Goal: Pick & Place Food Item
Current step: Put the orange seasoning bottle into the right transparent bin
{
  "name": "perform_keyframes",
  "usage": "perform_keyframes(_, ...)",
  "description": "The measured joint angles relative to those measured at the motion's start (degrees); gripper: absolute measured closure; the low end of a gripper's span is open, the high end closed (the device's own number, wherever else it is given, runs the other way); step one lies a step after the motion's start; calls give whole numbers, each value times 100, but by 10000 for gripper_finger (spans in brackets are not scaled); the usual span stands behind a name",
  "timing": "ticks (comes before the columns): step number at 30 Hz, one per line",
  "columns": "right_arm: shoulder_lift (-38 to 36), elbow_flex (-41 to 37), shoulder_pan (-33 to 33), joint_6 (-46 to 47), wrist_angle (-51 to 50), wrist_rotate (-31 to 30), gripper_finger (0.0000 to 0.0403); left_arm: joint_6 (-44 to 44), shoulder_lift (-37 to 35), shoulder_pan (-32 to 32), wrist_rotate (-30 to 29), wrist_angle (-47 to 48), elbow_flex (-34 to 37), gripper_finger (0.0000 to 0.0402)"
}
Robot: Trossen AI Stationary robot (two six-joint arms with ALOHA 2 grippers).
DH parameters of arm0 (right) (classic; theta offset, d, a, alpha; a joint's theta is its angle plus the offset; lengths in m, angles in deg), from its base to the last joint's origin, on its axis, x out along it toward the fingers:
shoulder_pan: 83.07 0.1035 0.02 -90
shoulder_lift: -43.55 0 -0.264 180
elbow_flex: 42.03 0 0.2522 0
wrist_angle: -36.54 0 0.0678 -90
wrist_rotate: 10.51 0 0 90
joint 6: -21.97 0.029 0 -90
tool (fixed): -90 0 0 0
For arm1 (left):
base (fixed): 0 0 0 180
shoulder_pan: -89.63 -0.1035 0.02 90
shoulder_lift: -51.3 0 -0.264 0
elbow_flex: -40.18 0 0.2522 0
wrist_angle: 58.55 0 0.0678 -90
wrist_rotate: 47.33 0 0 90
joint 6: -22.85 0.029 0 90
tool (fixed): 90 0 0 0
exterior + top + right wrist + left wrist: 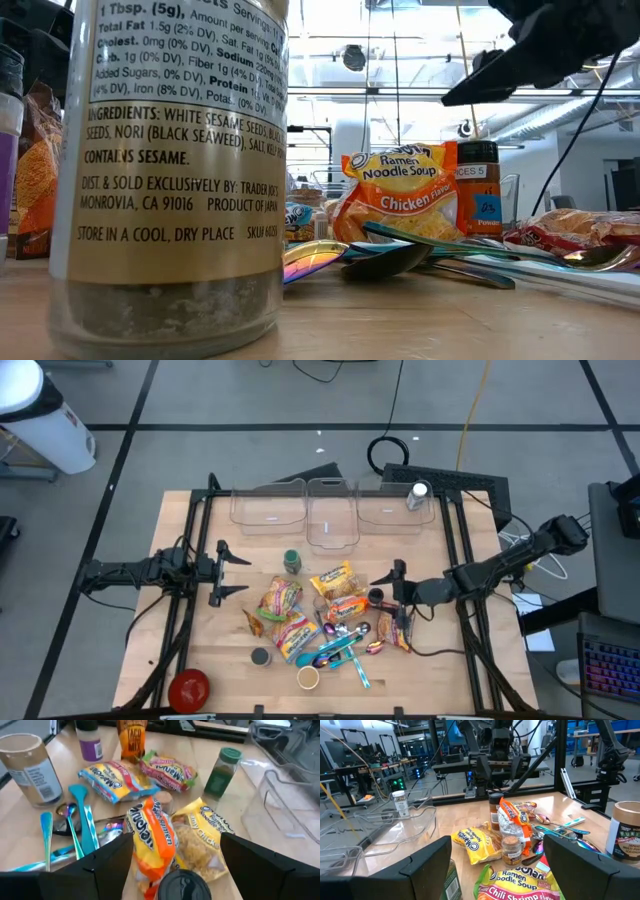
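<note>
A heap of food lies mid-table: an orange ramen packet, a yellow chicken ramen packet, more packets, a green-lidded jar and a dark-lidded spice jar. My right gripper hovers open at the heap's right side, tipped slightly down. Its fingers stand either side of the orange packet and the dark jar, above them. My left gripper waits open and level at the table's left, short of the heap.
Three clear bins line the far edge, and the right one holds a white-capped jar. Coloured spoons, a tan-topped seasoning jar and a small purple-labelled jar lie near the heap. A red bowl sits front left. A big seasoning jar fills the low view.
</note>
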Motion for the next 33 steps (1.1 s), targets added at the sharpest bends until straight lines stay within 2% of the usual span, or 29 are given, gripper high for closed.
perform_keyframes(8, 125, 9, -24, 136, -593, 6, 112, 0, 0, 1, 0, 0, 0, 78)
perform_keyframes(20, 517, 9, -330, 578, -795, 34, 112, 0, 0, 0, 0, 0, 0, 78)
perform_keyframes(25, 745, 9, -477, 622, -793, 620, 112, 0, 0, 0, 0, 0, 0, 78)
perform_keyframes(33, 652, 7, -503, 622, -744, 625, 112, 0, -1, 1, 0, 0, 0, 78)
